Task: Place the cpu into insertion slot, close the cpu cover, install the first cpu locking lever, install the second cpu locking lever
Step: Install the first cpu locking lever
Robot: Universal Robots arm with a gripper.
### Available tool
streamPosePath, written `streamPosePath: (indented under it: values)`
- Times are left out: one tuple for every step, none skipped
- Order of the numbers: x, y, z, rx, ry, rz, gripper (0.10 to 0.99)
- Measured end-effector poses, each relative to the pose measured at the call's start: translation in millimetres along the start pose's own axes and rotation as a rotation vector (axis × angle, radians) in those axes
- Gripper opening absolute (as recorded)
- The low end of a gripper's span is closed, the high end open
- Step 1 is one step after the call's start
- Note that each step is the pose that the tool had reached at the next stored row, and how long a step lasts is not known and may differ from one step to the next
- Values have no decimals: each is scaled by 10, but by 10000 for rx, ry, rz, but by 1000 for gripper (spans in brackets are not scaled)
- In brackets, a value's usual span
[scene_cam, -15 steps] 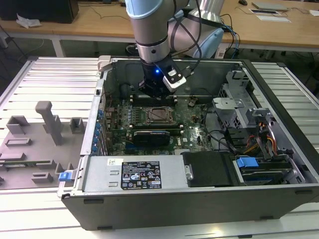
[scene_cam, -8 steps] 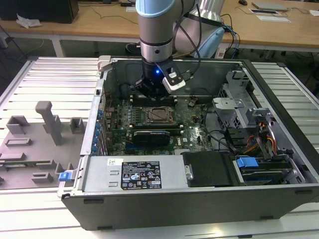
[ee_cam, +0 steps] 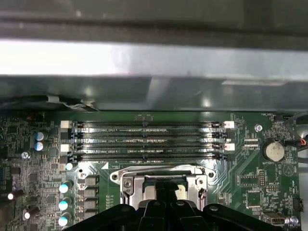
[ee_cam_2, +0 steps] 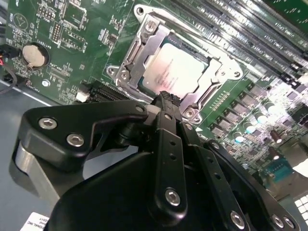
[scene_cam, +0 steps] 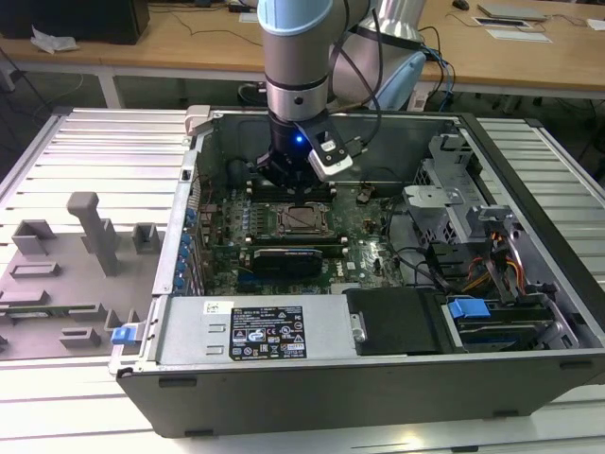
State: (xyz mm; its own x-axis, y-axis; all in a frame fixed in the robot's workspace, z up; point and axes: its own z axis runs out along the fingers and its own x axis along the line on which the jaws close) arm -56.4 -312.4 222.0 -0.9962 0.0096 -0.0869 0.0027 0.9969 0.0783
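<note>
One ribbed grey metal counter (scene_cam: 85,151) carries one open dark-grey computer case (scene_cam: 529,378), lying on its side with the interior exposed. On the counter at the exterior view's left sit several grey plastic fixture blocks (scene_cam: 95,232); exact count not legible.

Contents of the case, largest first: one green circuit board (scene_cam: 369,236); one silvery-grey power supply box with a white label (scene_cam: 269,331) along the near wall; one black flat drive bay cover (scene_cam: 392,322) beside it; one silvery metal drive cage (scene_cam: 440,203) at the exterior view's right, with a bundle of coloured cables (scene_cam: 506,270) near it; one black expansion card (scene_cam: 288,257) seated on the board just in front of the socket. Two blue plastic latches counted: one on the case's outer corner (scene_cam: 125,333), one by the drive bays (scene_cam: 468,307).

One grey and pale-blue robot arm (scene_cam: 298,57) reaches down into the case. Its black gripper (ee_cam_2: 166,98) hangs just above the socket edge; the fingers are drawn together to a narrow tip, nothing between them.

Four long black memory slots (ee_cam: 149,142) lie parallel, just beside the socket. One round silver coin battery (ee_cam_2: 34,55) sits on the board, apart from the socket.

One square black insertion slot with metal rim (ee_cam_2: 144,36) holds one small flat silvery-beige cpu (ee_cam_2: 175,72). One thin silvery-grey metal cpu cover frame (ee_cam_2: 144,62) lies flat around the chip, the chip's top showing through its window.
</note>
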Motion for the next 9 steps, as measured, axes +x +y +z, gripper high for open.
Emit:
streamPosePath:
  values:
    - [0, -12, -1, 0, 0, 0, 106]
    - [0, -22, -2, 0, 1, 0, 106]
    - [0, -37, -3, 0, 2, 0, 106]
    - [0, -50, -4, 1, 3, 0, 106]
    - [-1, -66, -5, 1, 3, 0, 106]
    - [0, -74, -6, 0, 3, 1, 106]
    - [-1, -82, -7, 0, 3, 1, 106]
    - [-1, -105, -8, 2, 3, 1, 106]
    - [-1, -135, -11, 8, 4, 0, 106]
